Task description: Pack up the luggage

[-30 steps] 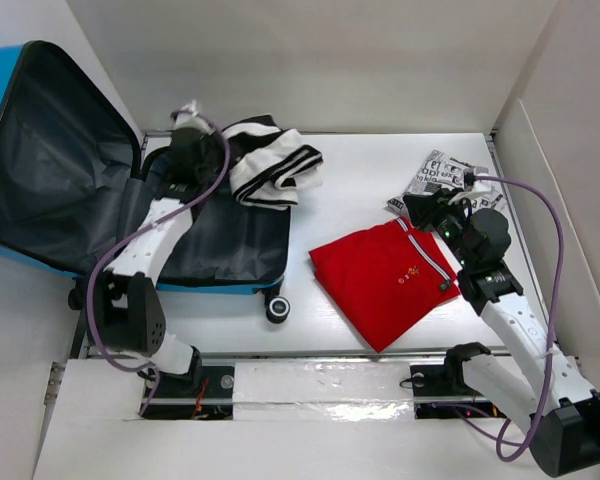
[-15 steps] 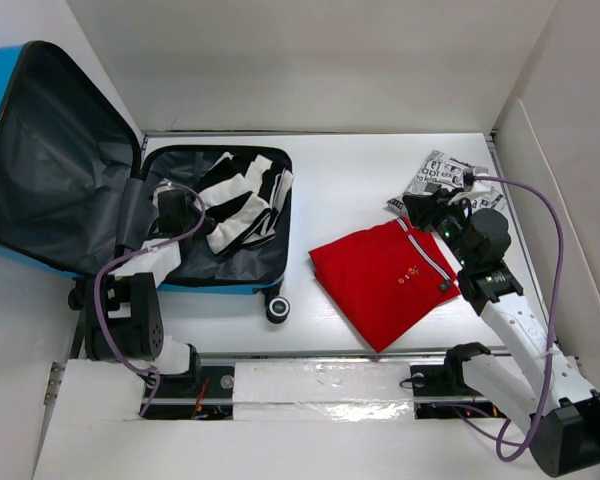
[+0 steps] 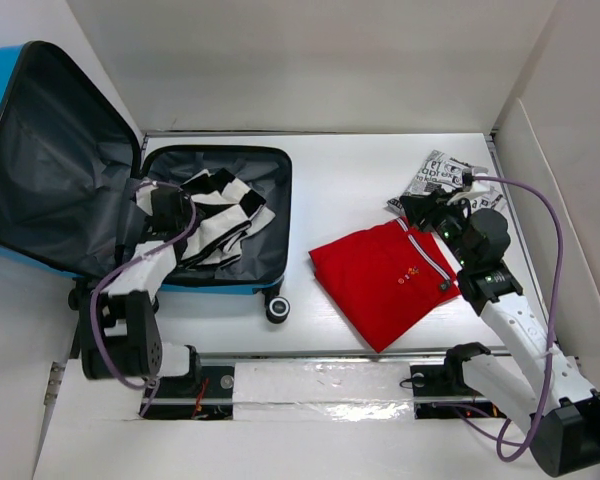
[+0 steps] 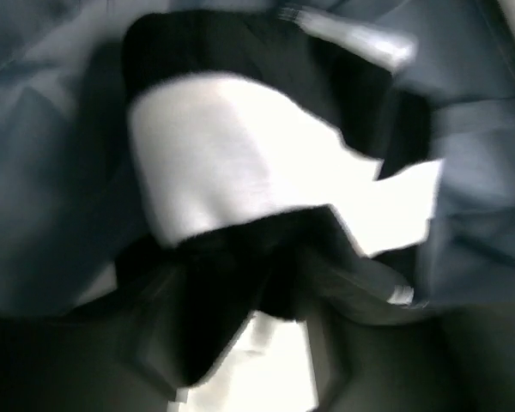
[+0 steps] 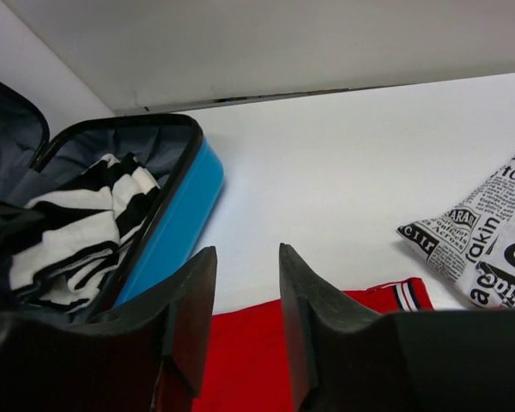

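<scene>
— Where is the luggage from where you stand?

— At the far left of the white table [image 3: 350,180]. The small bright-blue hard-shell suitcase [image 3: 50,150] lies open. Its lid is raised to the left with the grey fabric lining showing, and its other half is flat on the table. One black wheel [image 3: 277,309] sits at the near right corner.

— Is anything in it?

— A black-and-white striped cloth garment [image 3: 215,215], loosely bunched in the flat half. As far as I can see it is inside the rim.

— And the left gripper?

— The left gripper [image 3: 170,205] is down in that same half, at the garment's left edge, on or just above the cloth. The view from its wrist shows only blurred stripes [image 4: 215,163]. The fingers are spread, but I cannot tell whether they have hold of the cloth.

— What comes next, going right?

— Bare table, then a red folded fabric shirt [image 3: 385,280]. It lies flat, turned corner-on like a diamond, with a striped band along its far right edge. It is well apart from the suitcase.

— And the right gripper?

— The right gripper [image 5: 245,257] hangs over the shirt's far corner, pointing across towards the suitcase's blue wall. Its fingers [image 5: 305,318] are parted by a narrow gap and nothing is between them.

— Is there anything past it?

— A newspaper-print white pouch [image 3: 442,172] with black lettering. It lies just behind the gripper, near the right wall and beside the shirt's far corner.
</scene>
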